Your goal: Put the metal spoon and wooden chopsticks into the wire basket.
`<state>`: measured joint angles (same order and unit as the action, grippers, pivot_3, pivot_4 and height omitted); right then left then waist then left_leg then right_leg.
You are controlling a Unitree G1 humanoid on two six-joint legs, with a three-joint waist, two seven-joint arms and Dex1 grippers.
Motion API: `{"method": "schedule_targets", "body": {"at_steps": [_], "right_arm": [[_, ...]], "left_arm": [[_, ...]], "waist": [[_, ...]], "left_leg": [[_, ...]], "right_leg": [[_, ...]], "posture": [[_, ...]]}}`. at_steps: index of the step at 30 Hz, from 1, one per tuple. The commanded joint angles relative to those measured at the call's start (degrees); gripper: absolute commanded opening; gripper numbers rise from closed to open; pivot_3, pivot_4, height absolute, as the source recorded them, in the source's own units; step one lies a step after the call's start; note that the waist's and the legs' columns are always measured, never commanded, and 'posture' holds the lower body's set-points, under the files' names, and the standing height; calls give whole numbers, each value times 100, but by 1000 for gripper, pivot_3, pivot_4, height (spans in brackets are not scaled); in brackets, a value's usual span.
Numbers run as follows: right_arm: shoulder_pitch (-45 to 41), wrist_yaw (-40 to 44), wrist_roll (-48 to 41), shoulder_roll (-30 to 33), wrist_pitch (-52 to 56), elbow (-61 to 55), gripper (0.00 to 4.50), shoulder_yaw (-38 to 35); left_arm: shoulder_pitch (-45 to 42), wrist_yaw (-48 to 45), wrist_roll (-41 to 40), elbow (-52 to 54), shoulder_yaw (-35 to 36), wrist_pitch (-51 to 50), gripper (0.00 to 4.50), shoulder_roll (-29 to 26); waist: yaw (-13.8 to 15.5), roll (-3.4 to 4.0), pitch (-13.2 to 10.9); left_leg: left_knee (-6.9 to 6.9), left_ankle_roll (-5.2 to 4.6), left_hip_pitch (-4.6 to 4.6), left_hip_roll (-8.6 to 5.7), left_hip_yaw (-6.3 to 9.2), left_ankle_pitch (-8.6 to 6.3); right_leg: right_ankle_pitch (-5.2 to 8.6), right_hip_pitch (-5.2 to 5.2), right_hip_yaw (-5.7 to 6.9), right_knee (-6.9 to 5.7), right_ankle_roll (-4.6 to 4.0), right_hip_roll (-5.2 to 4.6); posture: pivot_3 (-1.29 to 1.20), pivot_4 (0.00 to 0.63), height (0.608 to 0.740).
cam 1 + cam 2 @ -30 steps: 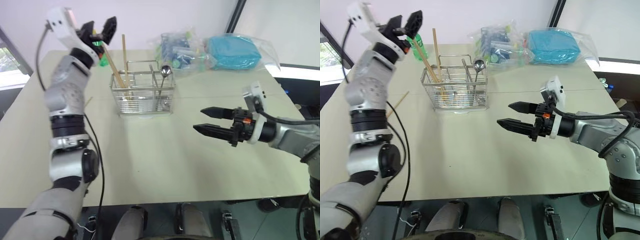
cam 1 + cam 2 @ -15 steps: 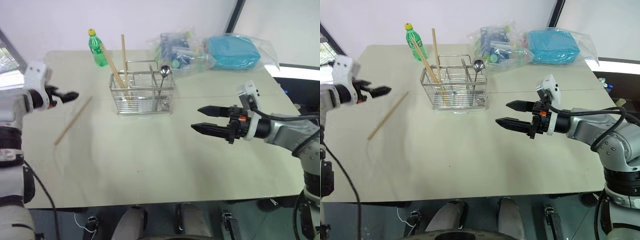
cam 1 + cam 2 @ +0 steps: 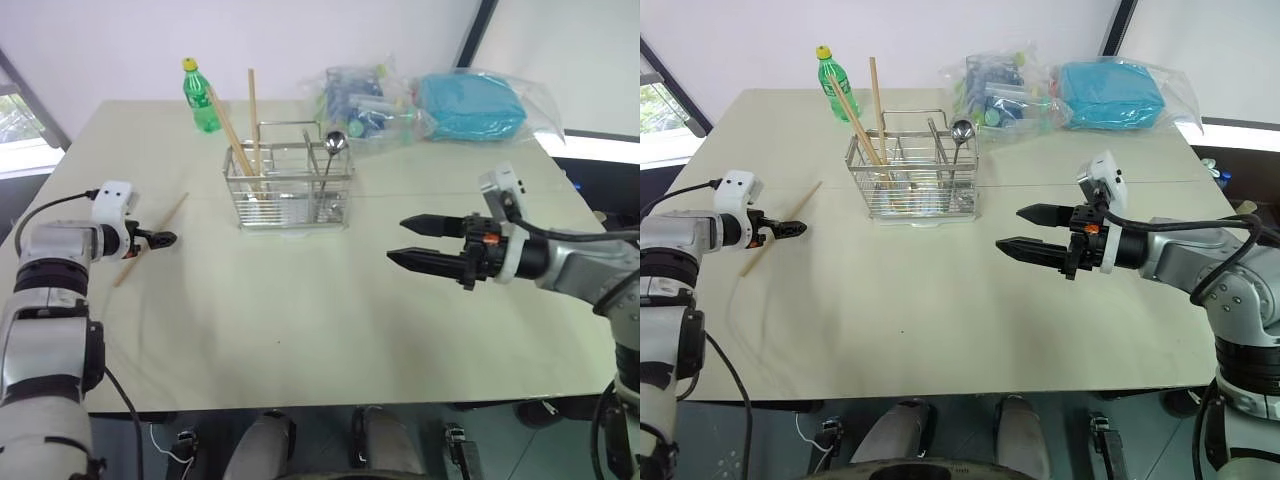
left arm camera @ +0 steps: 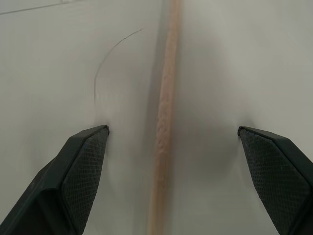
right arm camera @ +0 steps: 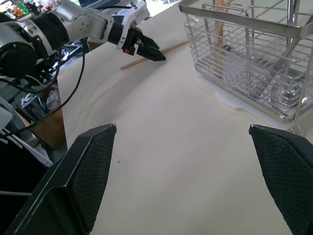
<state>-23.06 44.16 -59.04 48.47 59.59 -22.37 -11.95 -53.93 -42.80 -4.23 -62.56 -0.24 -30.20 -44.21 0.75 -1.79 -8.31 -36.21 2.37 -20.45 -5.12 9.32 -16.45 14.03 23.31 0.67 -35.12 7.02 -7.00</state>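
A pale counter (image 3: 300, 320) before a white wall carries the wire basket (image 3: 288, 187) at upper centre of the head views.
Two wooden chopsticks (image 3: 243, 120) stand in the basket's left compartment, and the metal spoon (image 3: 333, 143) stands bowl-up in its right one. A third chopstick (image 3: 152, 238) lies flat at the left of the frame, where the left hand (image 3: 160, 239) hangs open over it, one finger (image 4: 80, 166) on either side. At the right, the right hand (image 3: 418, 243) is open and empty. At the top sit a green bottle (image 3: 197, 83) and plastic bags (image 3: 440, 100).
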Motion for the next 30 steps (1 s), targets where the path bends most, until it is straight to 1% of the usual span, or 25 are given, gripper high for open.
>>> {"method": "schedule_targets", "body": {"at_steps": [1, 3, 9, 10, 13, 15, 17, 18, 20, 22, 24, 25, 27, 30], "right_arm": [[-7, -70, -175, 103, 25, -194, 4500, -287], [27, -80, -181, 125, 19, -210, 4500, -313], [132, -64, -152, 154, -42, -289, 4500, -324], [133, -65, -146, 148, -52, -289, 4500, -322], [123, -66, -116, 134, -90, -269, 4500, -314], [97, -53, -90, 133, -115, -240, 4500, -303], [79, -38, -80, 141, -125, -217, 4500, -301], [70, -36, -76, 144, -127, -207, 4500, -297], [45, -20, -49, 169, -136, -189, 4500, -284], [-11, -7, -54, 199, -118, -157, 4500, -287], [-52, 2, -59, 210, -99, -134, 4500, -292], [-68, 1, -63, 212, -91, -127, 4500, -291], [-101, 2, -68, 217, -83, -106, 4500, -281], [-83, -13, -73, 201, -96, -128, 4500, -268]], "left_arm": [[-125, -42, 88, -282, 68, 140, 3950, 60], [-190, -56, 133, -360, 59, 214, 3242, 79], [-402, -6, 164, -476, 168, 353, 227, 132], [-434, 21, 147, -478, 207, 359, 103, 138], [-491, 194, 100, -405, 341, 553, 103, 147], [-557, 778, 13, -253, 593, 1141, 103, 161], [-638, 1204, -75, -191, 831, 1477, 103, 184], [-713, 1356, -265, -141, 1088, 1572, 103, 207], [-923, 1717, -913, 119, 1850, 1715, 103, 314], [-1087, 2097, -1492, 635, 2526, 1964, 103, 511], [-1113, 2276, -1732, 1061, 2780, 1983, 103, 668], [-1110, 2347, -1818, 1294, 2837, 1938, 103, 758], [-1263, 2478, -2139, 1994, 2892, 1855, 103, 1195], [-1406, 2513, -2412, 2771, 2719, 1740, 103, 1865]], "waist": [[-1, 1, 0], [3, 0, 0], [0, 0, 1], [-2, 0, 1], [-8, -1, 0], [-7, -3, 0], [-4, -9, -2], [-3, -9, -2], [4, -10, -2], [7, -12, -1], [-3, -12, -1], [-4, -12, 0], [-4, -11, 1], [41, -15, 2]], "left_leg": [[0, 0, 0, 0, 0, 0], [-1, 0, 1, 0, 0, 0], [-1, -1, -1, -2, 0, -1], [-1, -1, -1, -2, 0, -1], [-1, -1, -1, -1, 0, -1], [-1, -1, -2, 0, 0, 0], [-2, 0, -5, 1, 3, 0], [-2, 0, -5, 1, 3, 0], [-3, 0, -7, 1, 3, 0], [-5, 0, -11, 0, 5, 0], [-8, 8, -13, -1, 5, 4], [-8, 12, -12, -2, 2, 6], [-6, 13, -3, -2, -5, 7], [-17, 19, -12, -5, 2, 10]], "right_leg": [[0, 0, 0, 0, 0, 0], [0, -1, 0, -2, 0, 0], [0, -1, 0, -1, 0, 0], [0, -1, 0, -1, 1, 0], [0, 0, 0, -1, 1, 0], [0, 2, 1, -1, 1, 0], [0, 3, 0, -1, 0, 0], [0, 3, 0, 0, 0, 0], [-1, 3, 1, 0, 1, -2], [-1, 3, 3, 1, 1, -4], [-1, 3, 5, 2, 2, -10], [-2, 3, 5, 2, 3, -11], [-2, -1, 4, 2, 4, -12], [-6, -7, 6, 3, 10, -12]], "posture": [[0, 150, 698], [0, 150, 698], [0, 150, 698], [0, 150, 698], [0, 150, 698], [0, 150, 698], [0, 150, 698], [0, 150, 698], [0, 150, 698], [0, 150, 698], [0, 150, 698], [0, 150, 698], [0, 150, 698], [0, 150, 698]]}}
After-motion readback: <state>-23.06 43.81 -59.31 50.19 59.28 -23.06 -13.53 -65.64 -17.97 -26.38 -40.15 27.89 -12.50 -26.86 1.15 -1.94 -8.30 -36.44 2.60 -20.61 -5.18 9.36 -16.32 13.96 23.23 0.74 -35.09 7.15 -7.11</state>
